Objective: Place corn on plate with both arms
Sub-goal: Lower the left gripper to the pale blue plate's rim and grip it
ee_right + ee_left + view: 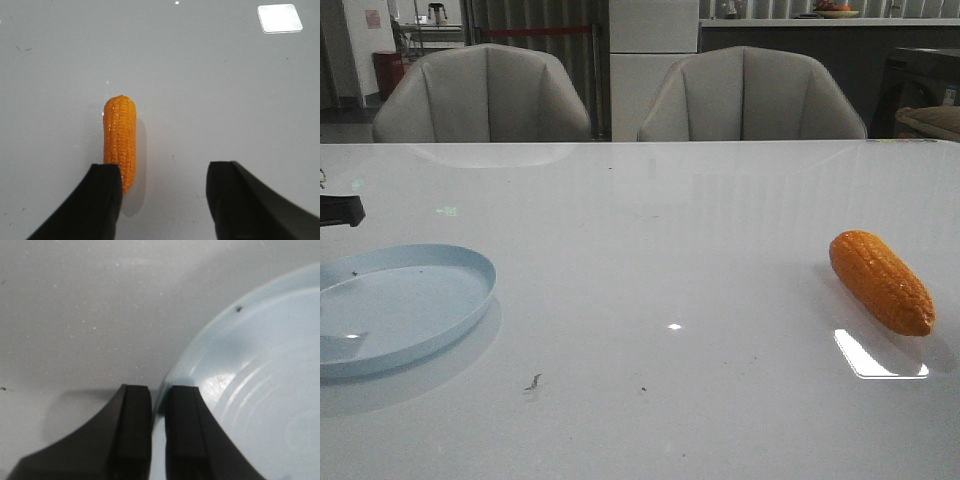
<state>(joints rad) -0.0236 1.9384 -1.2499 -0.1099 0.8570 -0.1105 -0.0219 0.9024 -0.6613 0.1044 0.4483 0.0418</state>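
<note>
- The corn (881, 281) lies on its side near the right edge of the counter (660, 260), slanted, one end pointing toward the near right corner, well apart from the plate
- The plate (470, 262) sits at the left edge of the counter, partly out of the front view, and nothing lies in it
- The right gripper (164, 187) hangs above the corn with its jaws wide apart and holding nothing; the corn's near end sits just beside the inner face of one jaw, off to one side of the gap, not centred in it
- The left gripper (157, 407) has its jaws nearly together, a thin slit between them; the plate's rim (172, 372) runs into that slit, so they look pinched on the rim, though contact itself is hard to confirm
- The corn looks stiff and light, likely a plastic model; its bumpy rows of kernels should give the jaws some bite, but the round body could roll or squirt out if caught off-centre
- The best hold seems to be across the thick middle, jaws on opposite long sides, away from the tapered end where it would slip
- The glossy counter offers little friction, so a nudge from one jaw could slide the corn
- The plate looks rigid and shallow; held by its thin rim it may tilt
</note>
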